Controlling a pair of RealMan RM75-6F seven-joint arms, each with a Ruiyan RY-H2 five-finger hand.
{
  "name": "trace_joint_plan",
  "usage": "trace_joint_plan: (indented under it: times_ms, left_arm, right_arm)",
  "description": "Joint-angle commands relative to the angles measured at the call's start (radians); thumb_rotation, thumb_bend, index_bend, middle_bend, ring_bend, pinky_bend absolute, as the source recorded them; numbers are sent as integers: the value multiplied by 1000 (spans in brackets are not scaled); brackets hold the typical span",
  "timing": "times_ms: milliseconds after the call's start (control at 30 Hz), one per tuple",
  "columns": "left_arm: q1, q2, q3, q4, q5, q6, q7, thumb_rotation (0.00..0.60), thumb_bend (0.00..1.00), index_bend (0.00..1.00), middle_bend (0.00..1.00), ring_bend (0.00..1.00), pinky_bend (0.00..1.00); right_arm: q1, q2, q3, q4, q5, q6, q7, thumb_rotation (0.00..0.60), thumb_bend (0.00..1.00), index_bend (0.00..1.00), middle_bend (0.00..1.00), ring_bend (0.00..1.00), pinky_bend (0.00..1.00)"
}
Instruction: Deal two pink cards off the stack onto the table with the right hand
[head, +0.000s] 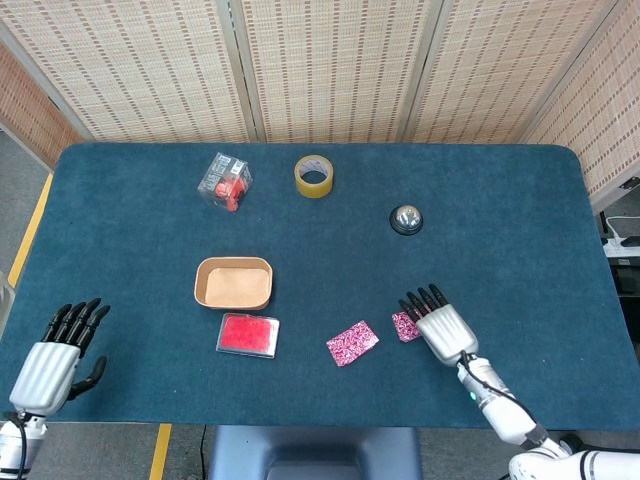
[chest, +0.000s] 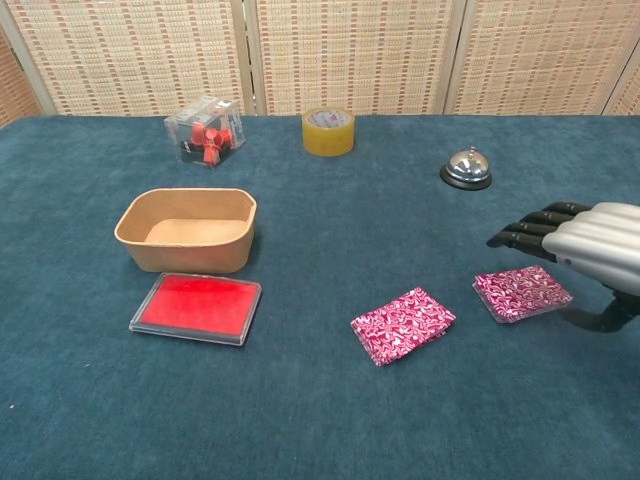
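A small pile of pink patterned cards (head: 352, 343) (chest: 403, 325) lies flat on the blue table, apart from the rest. The pink card stack (chest: 522, 293) (head: 405, 326) sits to its right. My right hand (head: 442, 326) (chest: 585, 243) hovers over the stack's right side with its fingers stretched out and apart, holding nothing; in the head view it hides most of the stack. My left hand (head: 55, 350) hovers at the table's near left corner, fingers spread and empty.
A tan paper tray (head: 233, 283) (chest: 187, 229) stands left of centre, with a red flat case (head: 248, 335) (chest: 196, 307) in front of it. At the back are a clear box of red parts (head: 225, 181), a tape roll (head: 314, 176) and a desk bell (head: 406, 219).
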Motion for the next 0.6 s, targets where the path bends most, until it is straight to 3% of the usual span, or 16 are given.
trace_joint_plan:
  times_ms: [33, 200, 333, 600]
  left_arm:
    - [-2, -2, 0, -3, 0, -3, 6, 600, 460, 0, 0, 0, 53]
    - [-3, -6, 1, -6, -6, -11, 26, 600, 460, 0, 0, 0, 53]
    - [-4, -9, -1, -7, -11, -15, 32, 600, 460, 0, 0, 0, 54]
    - [-3, -8, 1, -5, -11, -14, 30, 600, 460, 0, 0, 0, 54]
  right_arm:
    - [-3, -6, -3, 24, 0, -12, 10, 600, 299, 0, 38, 0, 0]
    - [-5, -54, 8, 105, -6, -36, 51, 600, 299, 10, 37, 0, 0]
    - [-6, -79, 18, 143, -10, -43, 62, 600, 300, 67, 93, 0, 0]
    - [-3, -98, 39, 152, -13, -51, 72, 600, 299, 180, 183, 25, 0]
